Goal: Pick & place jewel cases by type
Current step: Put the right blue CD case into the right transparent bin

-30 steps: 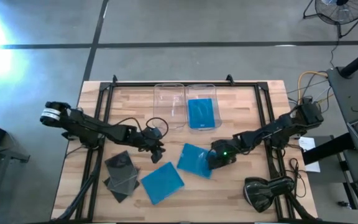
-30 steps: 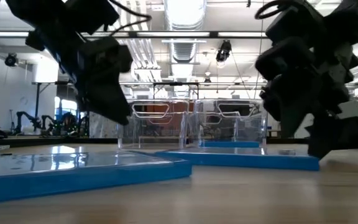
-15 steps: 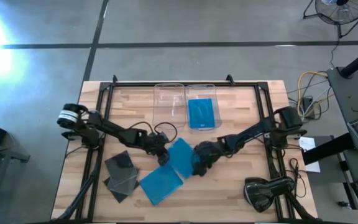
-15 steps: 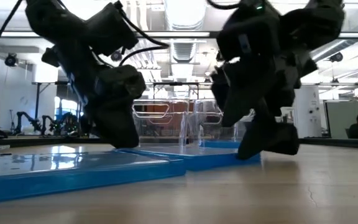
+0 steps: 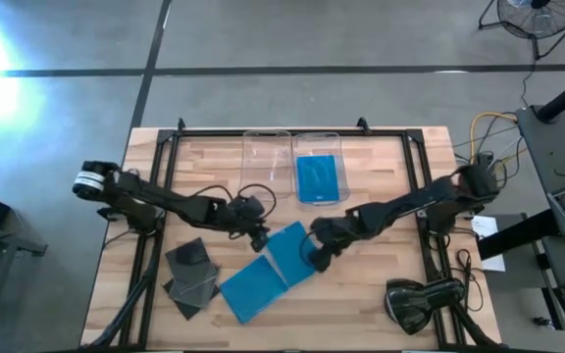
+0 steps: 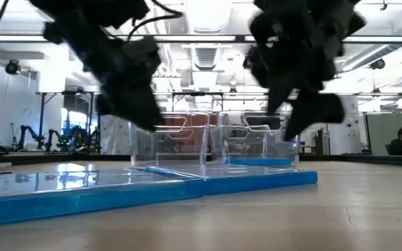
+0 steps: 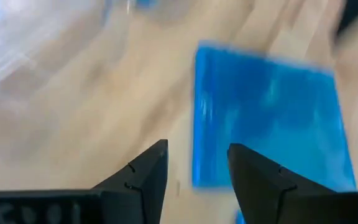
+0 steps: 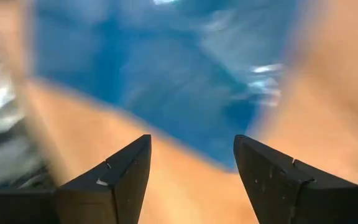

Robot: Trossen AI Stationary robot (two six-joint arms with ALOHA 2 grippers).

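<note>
Both grippers hover over one blue jewel case [image 5: 290, 252]!
Left gripper [image 7: 194, 163] and right gripper [image 8: 191, 158] spread open, empty, above it.

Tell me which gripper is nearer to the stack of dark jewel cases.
Left. The left gripper hovers just up and to the right of the dark jewel cases in the high view, near a blue case. The right gripper is beyond that blue case, farther away.
</note>
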